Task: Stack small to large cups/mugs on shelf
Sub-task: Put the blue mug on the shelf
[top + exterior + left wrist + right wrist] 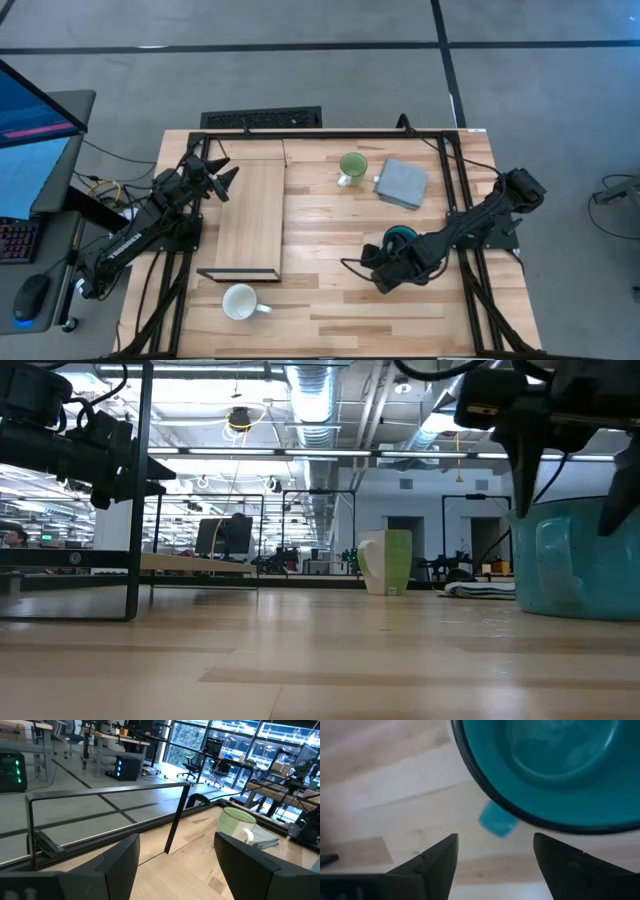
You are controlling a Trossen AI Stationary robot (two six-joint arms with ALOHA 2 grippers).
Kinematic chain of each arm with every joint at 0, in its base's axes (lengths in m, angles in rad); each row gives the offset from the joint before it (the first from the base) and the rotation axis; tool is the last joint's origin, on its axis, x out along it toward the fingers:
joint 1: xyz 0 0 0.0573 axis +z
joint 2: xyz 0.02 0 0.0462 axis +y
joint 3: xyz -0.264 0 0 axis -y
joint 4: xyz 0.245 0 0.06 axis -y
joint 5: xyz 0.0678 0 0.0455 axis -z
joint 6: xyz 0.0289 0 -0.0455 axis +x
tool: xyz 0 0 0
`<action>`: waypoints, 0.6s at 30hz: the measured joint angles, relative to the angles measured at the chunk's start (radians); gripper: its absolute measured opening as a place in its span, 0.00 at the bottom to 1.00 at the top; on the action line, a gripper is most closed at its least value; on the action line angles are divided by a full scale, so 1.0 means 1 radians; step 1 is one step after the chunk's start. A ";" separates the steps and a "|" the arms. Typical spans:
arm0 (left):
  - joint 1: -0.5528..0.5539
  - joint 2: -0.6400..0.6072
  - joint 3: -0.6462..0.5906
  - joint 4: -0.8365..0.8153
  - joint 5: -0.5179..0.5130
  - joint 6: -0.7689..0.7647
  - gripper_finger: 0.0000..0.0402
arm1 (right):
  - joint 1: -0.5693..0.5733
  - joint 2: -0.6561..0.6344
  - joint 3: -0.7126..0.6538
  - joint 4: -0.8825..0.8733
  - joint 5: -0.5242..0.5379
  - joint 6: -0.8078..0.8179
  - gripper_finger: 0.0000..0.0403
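The teal mug (401, 236) stands upright on the tabletop's right half, partly under my right arm. My right gripper (384, 276) hangs open above the table just near-left of it, pointing down; in the right wrist view its fingers (495, 842) stand short of the mug's rim (560, 765) and handle (497, 822). The light green mug (352, 167) stands at the far middle, and the white mug (240, 302) stands near the front edge. The shelf (250, 215) lies on the left half. My left gripper (218, 175) hovers open over its far-left corner.
A grey square pad (402, 183) lies right of the green mug. The shelf's thin black frame (175, 815) rises in front of my left gripper (175, 845). Bare slatted tabletop (330, 250) lies between the shelf and the teal mug. Cables trail off the table's left side.
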 joint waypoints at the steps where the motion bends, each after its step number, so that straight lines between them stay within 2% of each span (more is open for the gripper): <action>1: 0.000 0.000 0.000 0.000 0.000 0.000 0.62 | -0.008 0.009 0.000 0.006 0.000 0.003 0.70; 10: 0.000 0.000 0.000 0.000 0.000 0.000 0.62 | -0.046 0.079 0.000 0.001 -0.004 0.003 0.70; 18: 0.000 0.000 0.000 0.000 0.000 0.001 0.62 | -0.028 0.090 0.000 -0.028 -0.057 0.023 0.70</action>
